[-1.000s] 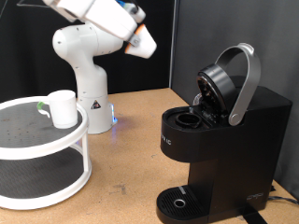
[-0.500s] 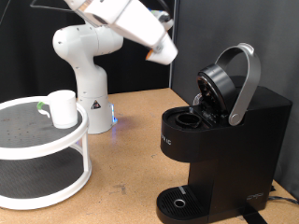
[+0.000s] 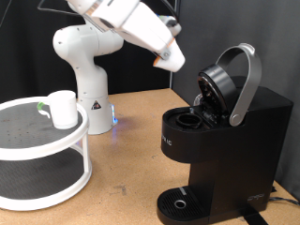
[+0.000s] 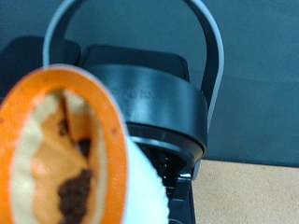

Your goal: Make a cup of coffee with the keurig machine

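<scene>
White mug (image 3: pixel 62 108); open-lidded keurig (image 3: pixel 220 131).

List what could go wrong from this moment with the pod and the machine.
The gripper carries a pod in the air, apart from the keurig machine. If the grip is weak, it may drop onto the table. The raised lid leans over the open chamber, so the gripper might bump it. The mug sits on the white rack, not the drip tray.
</scene>
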`<act>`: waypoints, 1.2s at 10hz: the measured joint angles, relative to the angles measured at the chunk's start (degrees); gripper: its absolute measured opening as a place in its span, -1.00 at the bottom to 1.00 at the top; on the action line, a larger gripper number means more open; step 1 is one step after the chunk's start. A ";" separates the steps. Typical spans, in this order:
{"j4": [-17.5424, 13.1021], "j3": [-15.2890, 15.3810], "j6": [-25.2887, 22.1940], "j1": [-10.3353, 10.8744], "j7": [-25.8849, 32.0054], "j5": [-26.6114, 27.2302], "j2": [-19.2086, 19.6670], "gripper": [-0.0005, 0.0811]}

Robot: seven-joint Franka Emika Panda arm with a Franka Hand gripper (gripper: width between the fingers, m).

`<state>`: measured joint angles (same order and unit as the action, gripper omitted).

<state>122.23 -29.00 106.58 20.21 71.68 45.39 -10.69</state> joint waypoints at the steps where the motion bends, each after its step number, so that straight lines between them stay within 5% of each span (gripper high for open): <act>1: 0.11 1.01 0.28 0.06 -0.04 -1.90 0.37 -0.78; 4: 0.23 3.48 0.08 0.12 -0.12 -7.93 2.23 -0.78; 12: 2.10 6.57 8.67 0.14 -0.03 -6.91 7.70 -0.78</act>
<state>124.32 -22.44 115.26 20.35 71.64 38.48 -2.99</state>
